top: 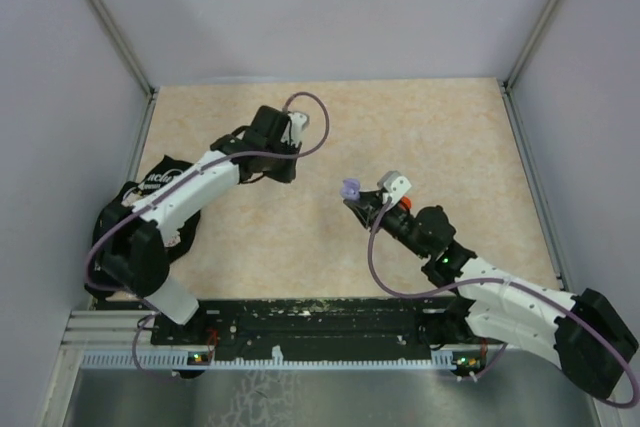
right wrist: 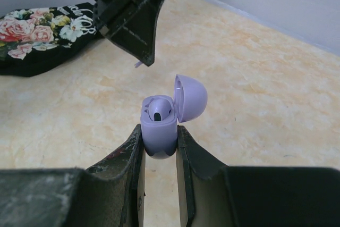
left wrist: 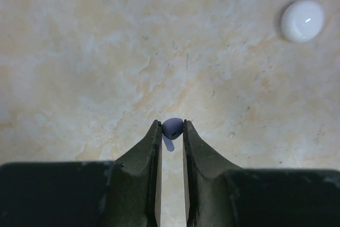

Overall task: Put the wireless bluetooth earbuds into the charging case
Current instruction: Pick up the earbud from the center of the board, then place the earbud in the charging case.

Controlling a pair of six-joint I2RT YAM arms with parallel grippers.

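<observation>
Between the tips of the left gripper point(left wrist: 171, 126), a lilac earbud point(left wrist: 172, 128) is pinched.
Right gripper point(right wrist: 159, 129) is clamped on the lilac charging case point(right wrist: 158, 143), its lid point(right wrist: 191, 97) swung open to the right and a second earbud point(right wrist: 158, 111) seated inside; the left gripper's fingers point(right wrist: 133, 25) hang just beyond and up-left of the case. A white rounded piece point(left wrist: 302, 20) lies well ahead and right of the left gripper.

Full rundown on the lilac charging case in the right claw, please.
Lilac charging case, glossy plastic, rounded. Domed lid hinged open, tipped back to the right in the wrist view. One lilac earbud sits in a well. Held upright above the table, body pinched on both sides by the right claw; nothing else touches it.
</observation>
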